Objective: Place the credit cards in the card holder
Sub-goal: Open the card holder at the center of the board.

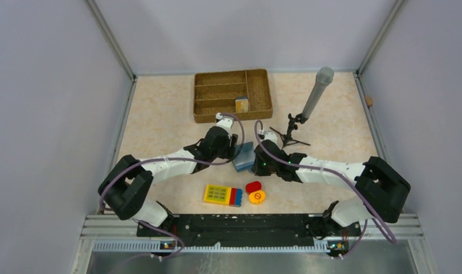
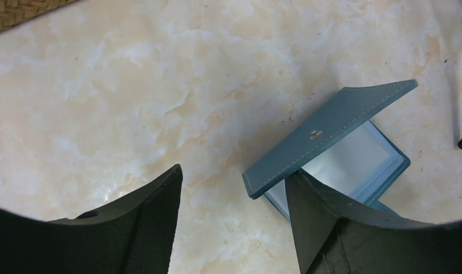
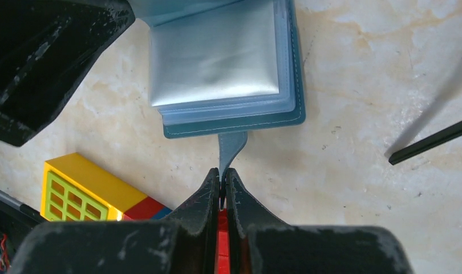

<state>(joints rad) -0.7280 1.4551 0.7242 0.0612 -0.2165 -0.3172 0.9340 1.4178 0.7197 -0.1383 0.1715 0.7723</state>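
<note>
Starting at the left, the left gripper (image 2: 234, 228) hangs released, its jaws spread astride the edge of the card holder. Its wrist view shows its right finger (image 2: 337, 228) crossing the near edge of the card holder (image 2: 343, 117), whose teal cover stands tilted up over clear pockets. From above, that holder is only a small blue patch mid-desk between the two arms, and neither grip can be read there. The right gripper (image 3: 223, 185) is clenched on the holder's snap tab (image 3: 232, 145); only the right wrist view shows this, with the yellow keypad block (image 3: 86, 185) near-left of it. The overhead view shows the wicker tray (image 1: 257, 116) at the far side, a small tan item (image 1: 242, 104) inside, and a tripod stand (image 1: 291, 134) further right.
</note>
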